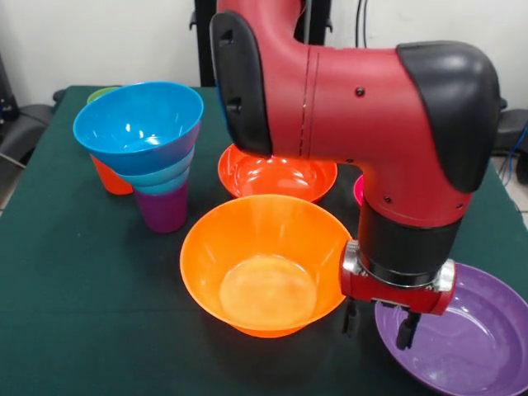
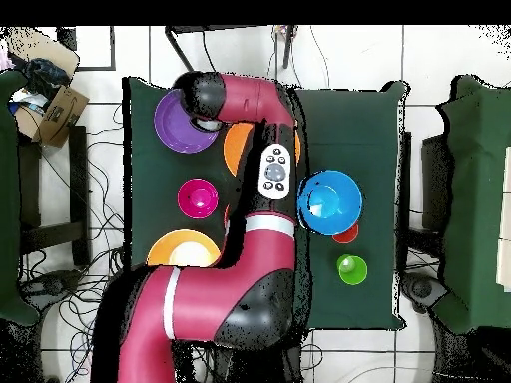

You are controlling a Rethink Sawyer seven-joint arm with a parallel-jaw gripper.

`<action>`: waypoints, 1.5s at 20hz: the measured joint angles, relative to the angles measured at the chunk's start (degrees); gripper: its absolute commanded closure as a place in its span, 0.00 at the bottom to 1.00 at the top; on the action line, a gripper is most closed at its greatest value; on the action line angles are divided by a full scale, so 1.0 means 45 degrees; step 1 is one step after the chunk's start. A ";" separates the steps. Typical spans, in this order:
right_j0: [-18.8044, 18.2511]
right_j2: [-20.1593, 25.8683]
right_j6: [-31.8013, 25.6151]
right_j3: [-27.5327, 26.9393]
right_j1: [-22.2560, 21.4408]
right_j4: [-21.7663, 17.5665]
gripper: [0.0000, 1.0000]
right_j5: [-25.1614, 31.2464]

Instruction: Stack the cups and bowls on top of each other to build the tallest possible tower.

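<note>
The tower at the left is a purple cup with a teal bowl and a large blue bowl nested above it. Behind it stand an orange cup and a green cup. A large orange bowl sits front centre. At the front right lies the large purple bowl. My gripper is open and straddles its near-left rim, one finger inside and one outside. In the overhead view the arm hides the gripper.
A shallow red-orange bowl lies behind the big orange one. A small magenta bowl and a second large orange bowl sit close to the arm's base side. The green table's edge runs along the back.
</note>
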 measured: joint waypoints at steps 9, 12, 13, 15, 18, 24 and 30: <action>-0.0330 0.0647 -0.0644 0.0688 -0.0133 -0.0271 0.00 -0.0124; -0.0400 0.0865 -0.0747 0.0830 -0.0202 -0.0390 0.00 -0.0125; -0.0416 0.0912 -0.0759 0.0845 -0.0209 -0.0408 0.00 -0.0124; -0.0487 0.1092 -0.0803 0.0858 -0.0205 -0.0453 0.00 -0.0124; -0.0642 0.1469 -0.0945 0.0860 -0.0194 -0.0482 0.00 -0.0124; -0.0981 0.2164 -0.1421 0.0860 -0.0179 -0.0579 0.00 -0.0127; -0.1216 0.2669 -0.1870 0.0867 -0.0129 -0.0928 0.00 -0.0125</action>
